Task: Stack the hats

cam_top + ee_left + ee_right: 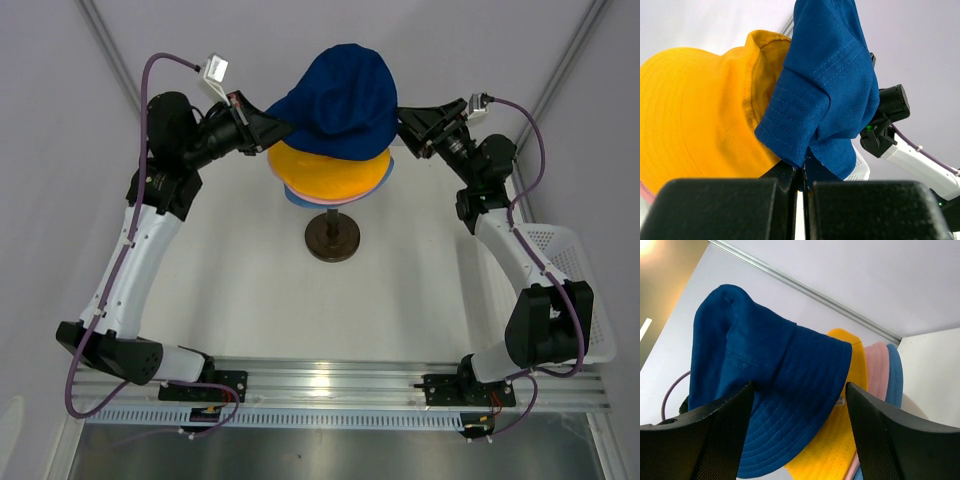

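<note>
The navy blue hat (340,98) drapes tilted over the yellow-orange hat (330,175), which sits on the pink hat (320,198) and the light blue hat (298,197), all stacked on the stand. My left gripper (278,133) is shut on the navy hat's brim (795,125) at its left side. My right gripper (405,122) is open at the hat's right side, its fingers (722,435) wide apart with the navy brim (785,405) between them, not pinched. The pink (875,367) and light blue (896,375) brims show behind.
The dark brown round base (333,239) of the head form stands mid-table under the stack. A white perforated basket (565,280) sits at the right edge. Walls close in behind the hats.
</note>
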Robot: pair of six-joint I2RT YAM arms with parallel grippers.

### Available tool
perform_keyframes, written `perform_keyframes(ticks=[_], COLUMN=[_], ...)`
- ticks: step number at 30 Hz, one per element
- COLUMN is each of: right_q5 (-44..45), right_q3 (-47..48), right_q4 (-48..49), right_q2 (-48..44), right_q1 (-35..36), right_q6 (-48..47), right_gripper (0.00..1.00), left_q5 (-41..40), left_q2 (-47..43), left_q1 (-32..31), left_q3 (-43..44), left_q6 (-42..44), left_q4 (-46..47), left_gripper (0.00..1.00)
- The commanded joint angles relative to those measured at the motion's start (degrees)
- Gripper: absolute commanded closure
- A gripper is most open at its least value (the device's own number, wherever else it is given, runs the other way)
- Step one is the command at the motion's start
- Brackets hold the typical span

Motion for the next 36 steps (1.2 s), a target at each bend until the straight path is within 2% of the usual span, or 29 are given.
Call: perform_keyframes(ticks=[1,6,9,10,12,15,16,17,22,25,26,30,36], right_q5=[-1.41,-2.02,-1.32,-0.71,-0.35,-0.35,-0.53,-0.61,-1.40,-3.85,-5.52,-7.99,-12.39], right_q3=[-0.69,-3.15,-3.16,-2.98,-2.10,-0.09,0.44,0.88,5.89,11.58,15.18,18.29,14.43], right_q4=[-1.49,2.72,5.27,5.72,7.03,8.09,8.27,8.79,9.76,7.22,3.82,-0.78,-2.27], right_q2=[-1.24,-3.18,-3.71,-3.71,-3.36,-2.22,-2.04,-1.87,-1.95,-1.95,-2.13,-2.48,-2.75], right_q1=[0.43,0.43,0.43,0.35,0.35,0.17,0.17,0.08,-0.18,0.43,1.30,2.45,4.47], right_q6=[3.23,7.98,8.95,8.95,8.77,8.51,8.60,8.68,7.81,5.00,2.12,-1.59,-5.81], right_gripper=[0.23,0.21,0.33,0.44,0.57,0.82,0.96,1.00,1.00,1.00,1.00,1.00,1.00], left_q5=[1.59,1.68,2.47,2.47,2.74,2.65,2.56,2.47,2.74,0.64,-0.85,-2.01,-8.33], left_q2=[0.43,0.43,0.69,0.78,0.87,0.60,0.52,0.34,-0.18,-2.20,-6.12,-10.64,-18.20], left_q1=[0.74,0.74,0.82,0.74,0.82,0.74,0.82,0.82,0.82,0.91,1.00,1.00,1.44], left_q3=[-0.53,-1.59,-1.77,-1.68,-1.68,-1.50,-1.33,-1.24,2.01,2.81,1.33,-2.28,-14.23], left_q6=[-0.98,-1.41,-1.68,-1.68,-1.85,-1.59,-1.59,-1.68,-4.49,-5.63,-5.90,-4.85,-0.72], left_q4=[1.66,2.80,3.24,3.41,3.59,3.42,3.33,3.24,3.85,2.98,3.32,3.68,3.33], left_gripper=[0.99,0.99,0.99,0.99,0.99,0.99,0.99,0.99,0.99,0.99,0.99,0.97,0.96])
